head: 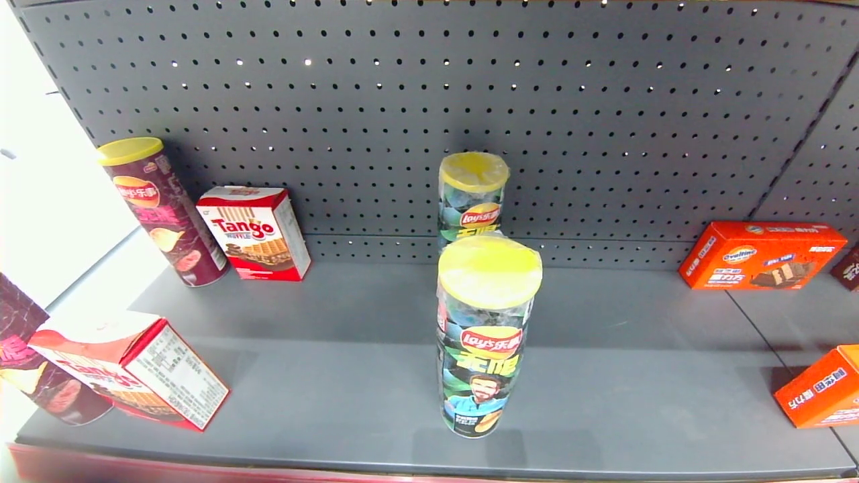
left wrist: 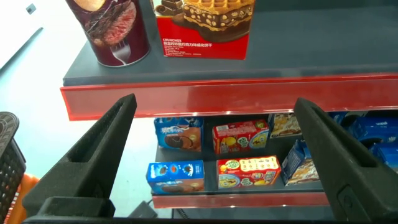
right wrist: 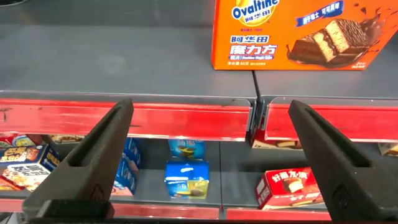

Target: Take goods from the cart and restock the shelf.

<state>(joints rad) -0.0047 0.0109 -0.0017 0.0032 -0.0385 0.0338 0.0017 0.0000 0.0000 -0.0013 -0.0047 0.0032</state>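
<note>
Head view shows front can (head: 486, 335) and back can (head: 472, 198) at the middle of the shelf (head: 335, 376); wrist views add lower snack boxes (left wrist: 177, 177), left end effector (left wrist: 214, 101) and right end effector (right wrist: 211, 102), both spread, empty.

A grey perforated back panel (head: 429, 100) rises behind the shelf (head: 322, 315). At back left, a maroon chip can (head: 161, 211) with a yellow lid stands just beside an upright red-and-white wafer box (head: 258, 231). At front left, a second wafer box (head: 134, 376) sits beside another maroon can (head: 40, 389). An orange box (head: 762, 255) lies at back right, and a second orange box (head: 819, 396) at the front right edge. Blue cookie packs (left wrist: 176, 176) sit on a lower tier.
</note>
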